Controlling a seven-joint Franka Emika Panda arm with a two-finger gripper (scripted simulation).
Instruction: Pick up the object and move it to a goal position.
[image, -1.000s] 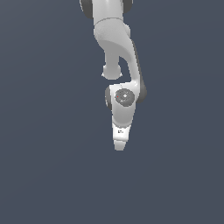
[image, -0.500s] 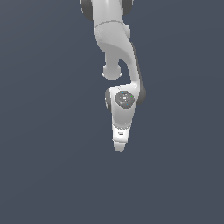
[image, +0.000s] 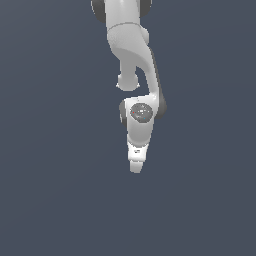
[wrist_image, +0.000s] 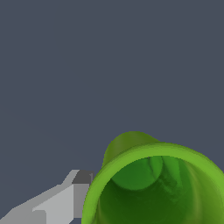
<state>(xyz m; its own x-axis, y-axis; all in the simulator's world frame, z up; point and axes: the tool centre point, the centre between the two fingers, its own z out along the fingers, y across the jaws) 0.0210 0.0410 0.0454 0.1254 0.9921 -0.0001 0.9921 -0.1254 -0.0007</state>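
The white robot arm's hand (image: 135, 167) points straight down over the plain grey worktop (image: 55, 190), suiting a carry. In the wrist view the small bright green hollow cup (wrist_image: 153, 188) sits right against one pale grey finger (wrist_image: 65, 199), filling the gap, so the hand appears closed on it; the exterior view hides the cup behind the hand.

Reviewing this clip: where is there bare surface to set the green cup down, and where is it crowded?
The grey surface is bare on both sides of the arm in the exterior view. In the wrist view it is crowded only around the green cup, beside one gripper finger.
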